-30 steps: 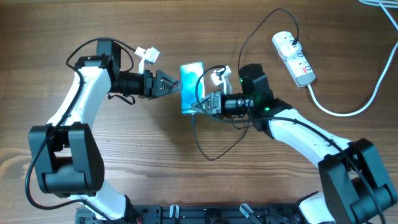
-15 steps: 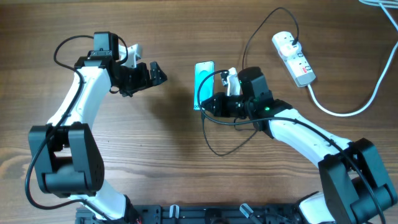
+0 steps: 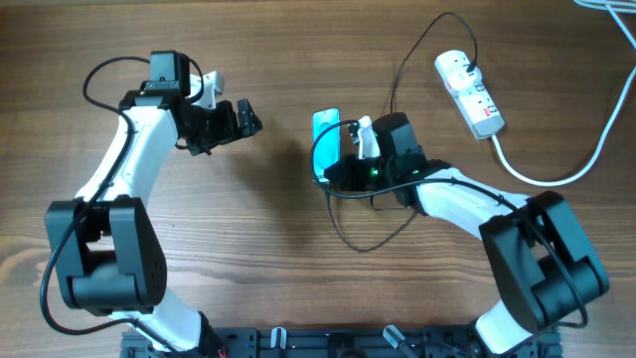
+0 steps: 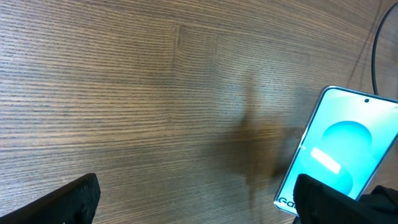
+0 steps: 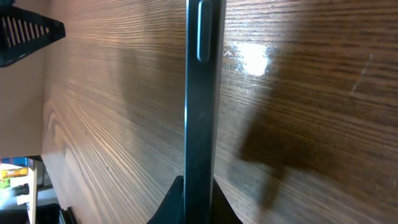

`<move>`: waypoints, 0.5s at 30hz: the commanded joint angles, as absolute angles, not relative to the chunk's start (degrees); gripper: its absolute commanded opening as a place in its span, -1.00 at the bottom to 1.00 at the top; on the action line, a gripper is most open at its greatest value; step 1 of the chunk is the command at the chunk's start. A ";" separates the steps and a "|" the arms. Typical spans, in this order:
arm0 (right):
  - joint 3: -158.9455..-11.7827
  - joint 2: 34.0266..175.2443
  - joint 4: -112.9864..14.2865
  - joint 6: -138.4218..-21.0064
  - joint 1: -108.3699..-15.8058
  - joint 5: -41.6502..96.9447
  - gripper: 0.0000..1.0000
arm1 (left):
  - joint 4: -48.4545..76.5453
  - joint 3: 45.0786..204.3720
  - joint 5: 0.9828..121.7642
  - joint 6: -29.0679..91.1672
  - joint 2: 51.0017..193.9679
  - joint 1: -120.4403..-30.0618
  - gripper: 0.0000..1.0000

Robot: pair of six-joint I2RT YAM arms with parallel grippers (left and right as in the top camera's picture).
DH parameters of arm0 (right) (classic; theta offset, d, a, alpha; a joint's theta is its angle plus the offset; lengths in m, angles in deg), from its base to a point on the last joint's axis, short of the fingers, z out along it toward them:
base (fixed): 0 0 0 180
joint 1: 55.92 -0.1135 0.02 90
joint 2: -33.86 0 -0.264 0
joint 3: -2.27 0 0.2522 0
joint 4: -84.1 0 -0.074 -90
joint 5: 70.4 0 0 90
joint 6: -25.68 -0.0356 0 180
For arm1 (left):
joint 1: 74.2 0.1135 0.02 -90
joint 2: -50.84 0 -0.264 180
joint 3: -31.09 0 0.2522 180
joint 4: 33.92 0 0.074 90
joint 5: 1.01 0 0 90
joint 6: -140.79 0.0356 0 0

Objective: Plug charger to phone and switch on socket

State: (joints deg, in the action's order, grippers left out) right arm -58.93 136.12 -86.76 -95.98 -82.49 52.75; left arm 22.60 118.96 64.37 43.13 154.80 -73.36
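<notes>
phone (image 3: pixel 325 137) clamped in the right gripper (image 3: pixel 334 167); left gripper (image 3: pixel 248 117) spread wide, empty, well apart.

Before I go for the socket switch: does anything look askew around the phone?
Yes. The phone is not lying flat: the right gripper holds it tipped up on its long edge, so the right wrist camera sees only its thin side. Nothing looks damaged.
</notes>
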 commanded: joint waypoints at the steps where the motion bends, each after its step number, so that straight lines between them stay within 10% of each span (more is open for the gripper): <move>1: -59.74 137.61 -87.65 -92.78 -82.75 53.93 -0.92 | 22.45 119.00 65.09 42.80 154.23 -73.08 1.00; 15: -59.74 137.61 -88.11 -92.74 -82.75 52.75 -0.91 | 22.45 119.00 65.09 42.80 154.23 -73.08 1.00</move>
